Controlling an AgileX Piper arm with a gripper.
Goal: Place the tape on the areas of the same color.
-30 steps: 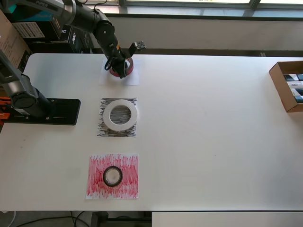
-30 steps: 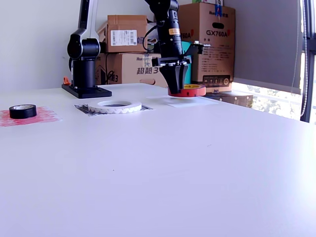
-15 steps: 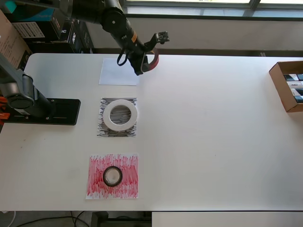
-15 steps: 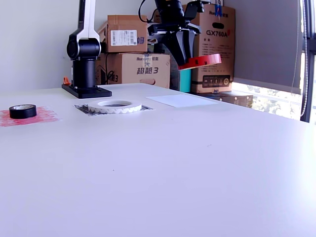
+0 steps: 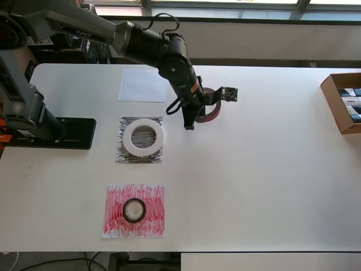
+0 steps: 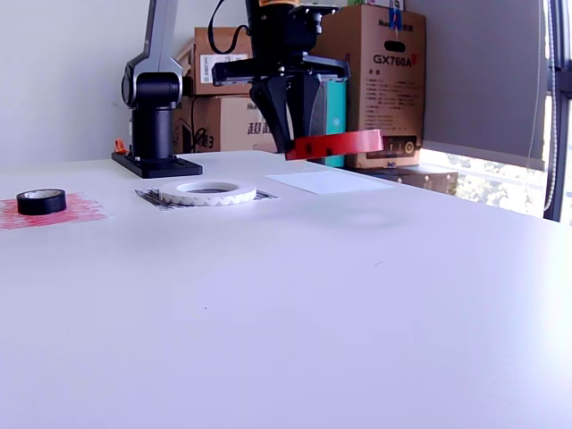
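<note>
Overhead view first: the arm reaches in from beyond the worktop's (image 5: 265, 169) far-left corner and bends toward the middle of the far half, where the tool (image 5: 194, 116) pinches the dark-red tape roll (image 5: 212, 111) by its rim. In the exterior view the tool (image 6: 288, 134) points downward and the dark-red tape roll (image 6: 336, 144) hangs from it clear of the worktop (image 6: 357, 295), tilted a little, with a faint shadow on the surface beneath.

The plain white sheet (image 5: 142, 86) lies bare near the far edge, to the left of the held roll in the overhead view (in the exterior view the white sheet (image 6: 329, 181) shows just behind and below the roll). Toward the near edge from it sits the black-scribbled sheet (image 5: 140, 140), and the wide white ring (image 5: 144, 137) lies flat on it, about centred. Nearest the front edge is the red-scribbled sheet (image 5: 135, 210) with the small black roll (image 5: 134, 210) resting in its middle. The three sheets run in a line from far edge to near edge, apart from one another.

At the worktop's right edge in the overhead view an open cardboard box (image 5: 342, 101) sits partly out of frame. Beyond the far edge, the exterior view shows stacked cardboard cartons (image 6: 375, 80).
</note>
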